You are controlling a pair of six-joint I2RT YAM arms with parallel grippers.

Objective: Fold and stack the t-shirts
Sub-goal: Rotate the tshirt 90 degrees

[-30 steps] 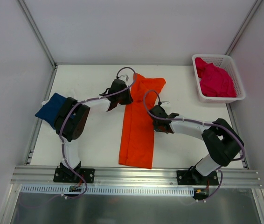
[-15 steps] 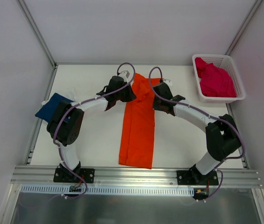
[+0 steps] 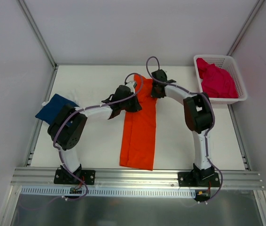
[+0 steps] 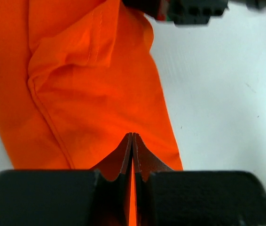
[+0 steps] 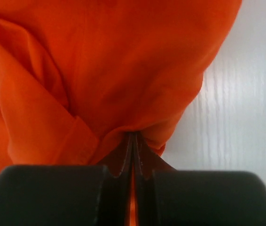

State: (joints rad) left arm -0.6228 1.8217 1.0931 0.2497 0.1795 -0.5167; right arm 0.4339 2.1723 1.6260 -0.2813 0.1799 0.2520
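Note:
The orange t-shirt (image 3: 140, 132) lies as a long narrow strip down the middle of the table. My left gripper (image 3: 134, 103) is shut, its tips (image 4: 132, 135) hovering above flat orange cloth near the shirt's upper left. My right gripper (image 3: 153, 93) is shut too, and its tips (image 5: 133, 134) push into the upper right edge, where the cloth (image 5: 123, 70) bunches against them. No fold shows between either pair of fingers. The navy t-shirt (image 3: 52, 107) lies folded at the table's left edge. The magenta t-shirt (image 3: 216, 81) sits crumpled in the basket.
A white mesh basket (image 3: 238, 80) stands at the back right corner. The right arm's wrist (image 4: 194, 7) shows at the top of the left wrist view, close to the left gripper. White walls and metal posts enclose the table (image 3: 90, 141).
My right arm swung from the shirt's middle right edge up to its top right, and the sleeve that stuck out there is now tucked in. My left gripper shifted slightly right over the cloth.

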